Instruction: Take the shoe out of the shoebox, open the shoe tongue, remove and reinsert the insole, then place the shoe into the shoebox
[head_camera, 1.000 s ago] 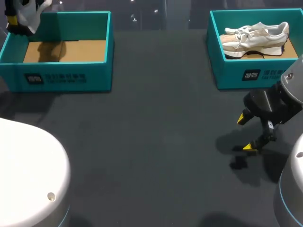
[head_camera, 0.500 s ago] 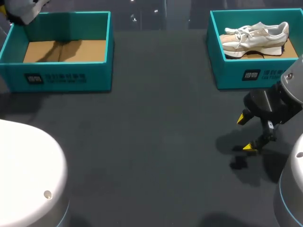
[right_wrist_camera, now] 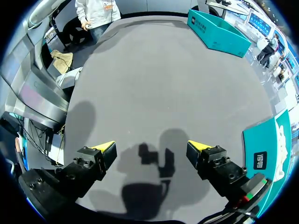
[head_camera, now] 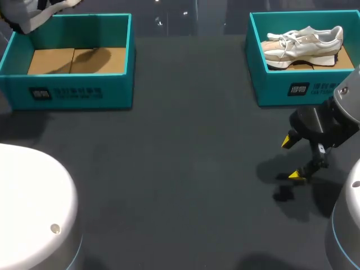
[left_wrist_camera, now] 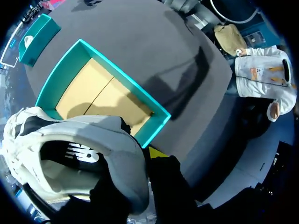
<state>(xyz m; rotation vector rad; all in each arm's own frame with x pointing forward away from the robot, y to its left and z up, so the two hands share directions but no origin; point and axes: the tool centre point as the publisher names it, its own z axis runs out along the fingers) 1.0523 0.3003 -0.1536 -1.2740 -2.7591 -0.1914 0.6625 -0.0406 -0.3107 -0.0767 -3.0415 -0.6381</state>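
Observation:
A grey-and-white shoe (left_wrist_camera: pixel 79 154) with a black logo hangs above the far left corner of the left teal shoebox (head_camera: pixel 73 93). My left gripper (left_wrist_camera: pixel 142 155) is shut on its heel collar, with one yellow tip showing beside the shoe. In the head view the shoe (head_camera: pixel 28 12) sits at the far left edge, and the box below shows only its bare cardboard floor (left_wrist_camera: pixel 100 93). A second white-and-beige shoe (head_camera: pixel 304 44) lies in the right shoebox (head_camera: pixel 270 84). My right gripper (head_camera: pixel 292 158) hovers open over the table in front of that box, nothing between its fingers (right_wrist_camera: pixel 152 147).
The dark grey table (head_camera: pixel 185 169) stretches between the two boxes. My white left arm base (head_camera: pixel 34 208) fills the near left corner, and my right arm's body (head_camera: pixel 346 225) stands at the near right.
The shoe in my left gripper has shifted and turned a good way above the left box, and its shadow on the cardboard has slid right. The right arm has stayed still.

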